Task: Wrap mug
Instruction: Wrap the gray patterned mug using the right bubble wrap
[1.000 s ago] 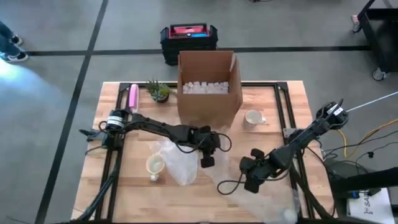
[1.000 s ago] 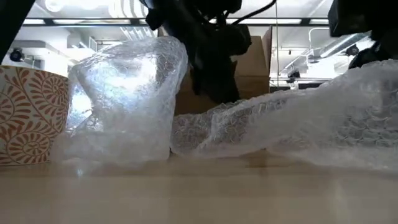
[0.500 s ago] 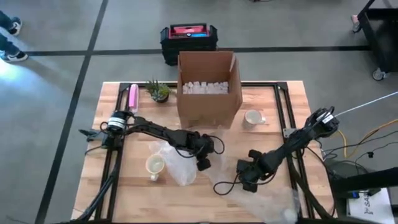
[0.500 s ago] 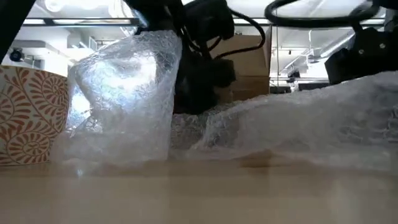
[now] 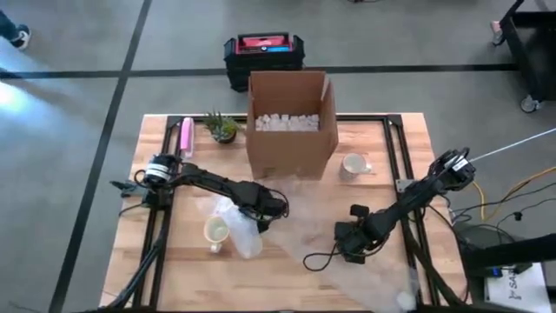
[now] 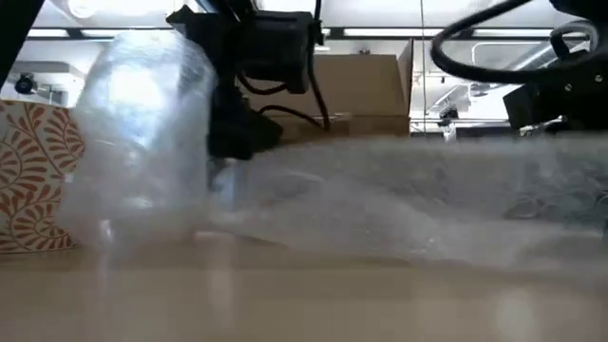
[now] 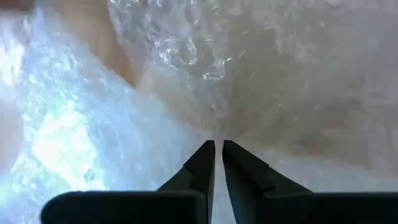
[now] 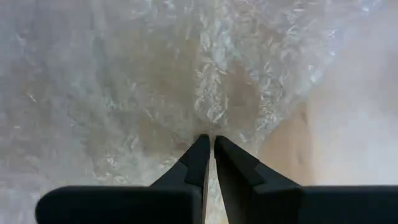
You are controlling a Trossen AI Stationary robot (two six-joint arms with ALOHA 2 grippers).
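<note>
On table, both end effectors pinching bubble wrap (image 5: 287,248), L (image 5: 262,224) w/ mug (image 5: 215,231) beside

Leaf-patterned mug (image 5: 215,230) stands upright; bubble wrap (image 5: 300,239) bunched against it.

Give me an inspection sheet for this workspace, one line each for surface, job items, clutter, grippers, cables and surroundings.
Surface: wooden table, black frame rails.
Job's things: patterned mug front left; bubble wrap spread from beside it toward the right.
Clutter: cardboard box with white fill, second mug, small plant, pink object.
Grippers: left gripper shut on the bubble wrap beside the patterned mug; right gripper shut on the bubble wrap further right.
Cables: black cable looping by the right arm.
Surroundings: black and red case on the floor.
</note>
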